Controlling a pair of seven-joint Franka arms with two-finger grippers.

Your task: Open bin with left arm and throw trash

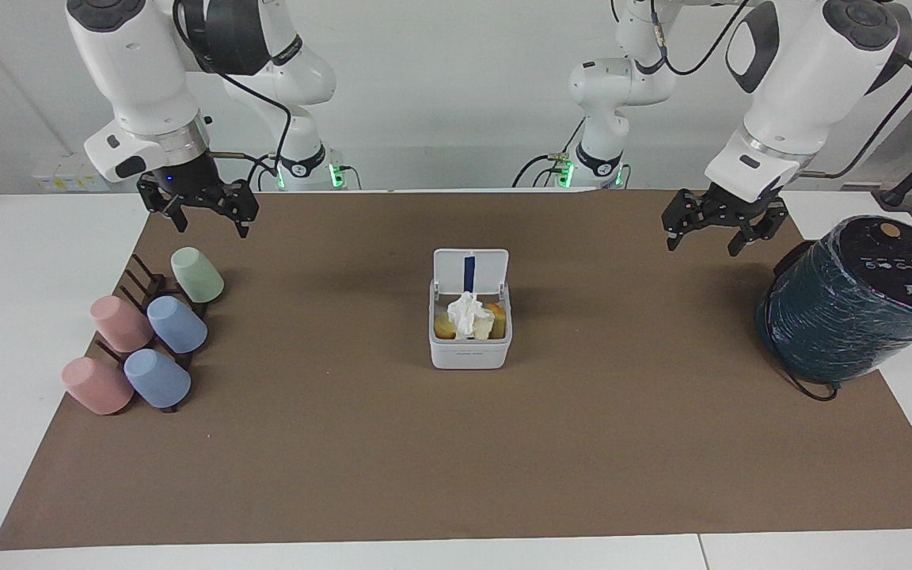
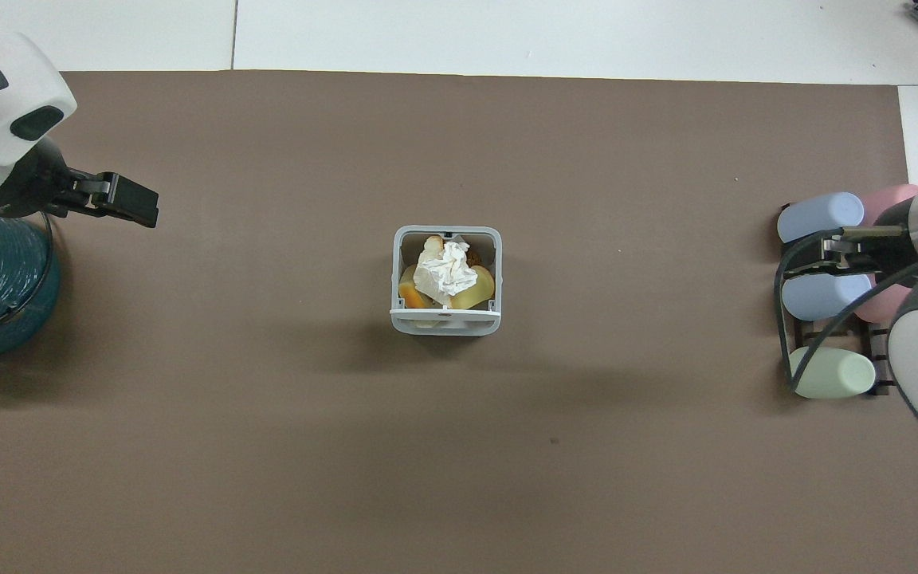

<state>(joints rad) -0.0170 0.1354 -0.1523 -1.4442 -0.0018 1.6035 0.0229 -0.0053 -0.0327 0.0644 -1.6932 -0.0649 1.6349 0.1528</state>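
Bin [image 1: 470, 340] open and loaded; both arms clear.

Item: white bin at the middle of the surface [image 1: 456, 443], lid raised on the side nearer the robots, blue strip showing. Contents: trash [image 1: 468, 315], a white tissue wad on orange and pale scraps, all inside. Left gripper [image 1: 714, 231] empty, fingers apart, raised near the teal cylinder [image 1: 852, 305] at the left arm's end. Right gripper [image 1: 204, 214] empty, fingers apart, raised near the cups [image 1: 176, 324] at the right arm's end. Status, judged: opening and throwing look complete; nothing loose remains visible.
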